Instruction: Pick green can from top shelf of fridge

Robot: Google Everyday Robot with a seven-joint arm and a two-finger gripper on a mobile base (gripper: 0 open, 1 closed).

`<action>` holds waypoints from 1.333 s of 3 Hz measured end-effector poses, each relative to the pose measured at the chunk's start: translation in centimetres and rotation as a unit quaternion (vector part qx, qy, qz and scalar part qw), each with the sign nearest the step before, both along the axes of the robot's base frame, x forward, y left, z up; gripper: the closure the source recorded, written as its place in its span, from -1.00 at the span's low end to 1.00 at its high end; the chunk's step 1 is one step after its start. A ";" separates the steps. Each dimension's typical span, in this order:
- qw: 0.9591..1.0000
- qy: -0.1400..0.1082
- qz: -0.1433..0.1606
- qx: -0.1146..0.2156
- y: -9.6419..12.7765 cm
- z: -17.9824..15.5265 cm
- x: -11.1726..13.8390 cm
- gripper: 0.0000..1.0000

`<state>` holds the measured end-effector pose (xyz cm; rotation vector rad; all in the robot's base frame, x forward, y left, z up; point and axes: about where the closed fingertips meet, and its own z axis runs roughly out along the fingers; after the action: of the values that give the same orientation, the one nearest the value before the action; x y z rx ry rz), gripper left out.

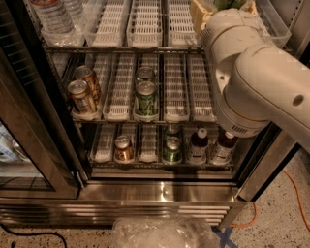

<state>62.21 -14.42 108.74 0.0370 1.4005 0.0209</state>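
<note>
The gripper [225, 7] is seen at the upper edge of the view, reached into the right end of the top shelf [145, 23] of the fridge [160, 192]. It is set about the green can [233, 3], of which only a dark-green patch is shown above the pale arm [261, 82]. Whether the can is clasped or merely flanked cannot be told. Clear bottles [54, 15] are kept at the shelf's left end. Copper cans [83, 95] and stubby green cans [146, 99] are held on the rack below.
</note>
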 end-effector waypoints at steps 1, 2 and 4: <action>1.000 0.004 -0.014 0.016 -0.5 -1.3 0.9 -0.46; 0.999 0.003 -0.022 0.023 -0.8 -1.8 1.3 -0.46; 0.999 0.001 -0.025 0.030 -1.1 -1.5 1.8 -0.38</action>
<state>63.98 -15.52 107.28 0.1231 1.4012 0.0214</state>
